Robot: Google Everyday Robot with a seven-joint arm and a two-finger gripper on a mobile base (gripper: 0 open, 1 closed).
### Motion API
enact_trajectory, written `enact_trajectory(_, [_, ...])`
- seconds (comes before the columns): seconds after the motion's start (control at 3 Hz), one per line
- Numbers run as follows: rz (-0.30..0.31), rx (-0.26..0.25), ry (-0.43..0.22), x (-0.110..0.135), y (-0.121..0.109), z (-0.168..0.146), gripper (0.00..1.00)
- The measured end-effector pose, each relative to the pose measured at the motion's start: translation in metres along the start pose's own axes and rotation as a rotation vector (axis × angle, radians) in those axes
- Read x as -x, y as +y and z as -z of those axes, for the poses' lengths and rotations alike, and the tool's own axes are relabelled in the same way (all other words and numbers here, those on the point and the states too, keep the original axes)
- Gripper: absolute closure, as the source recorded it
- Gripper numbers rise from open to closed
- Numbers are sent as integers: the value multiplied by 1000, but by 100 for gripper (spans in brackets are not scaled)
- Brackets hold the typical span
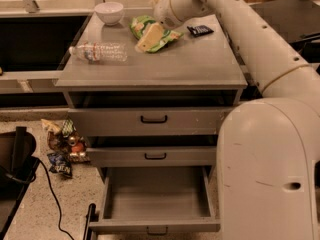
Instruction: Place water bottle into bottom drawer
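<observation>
Only one gripper over one bag, one water bottle nearby.

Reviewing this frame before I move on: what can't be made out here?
Camera view, the only one:
- green snack bag: its middle is covered by the gripper, which hovers over it on the cabinet top.
- bottom drawer: open; its front and handle are in view just above the lower edge.
- Floor right of the cabinet: hidden behind the robot's arm.
- water bottle: label print unreadable.
</observation>
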State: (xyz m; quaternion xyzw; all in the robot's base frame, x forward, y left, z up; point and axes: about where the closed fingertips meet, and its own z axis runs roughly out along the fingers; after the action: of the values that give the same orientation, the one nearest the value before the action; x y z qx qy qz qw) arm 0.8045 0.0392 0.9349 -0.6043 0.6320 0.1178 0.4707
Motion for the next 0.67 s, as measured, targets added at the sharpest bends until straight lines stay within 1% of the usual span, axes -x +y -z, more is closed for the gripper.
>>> enact_trajectory(0.33, [0, 0, 0, 0, 0, 0, 0])
enact_trajectory(0.67, [23, 41, -12, 12, 14, -31, 0])
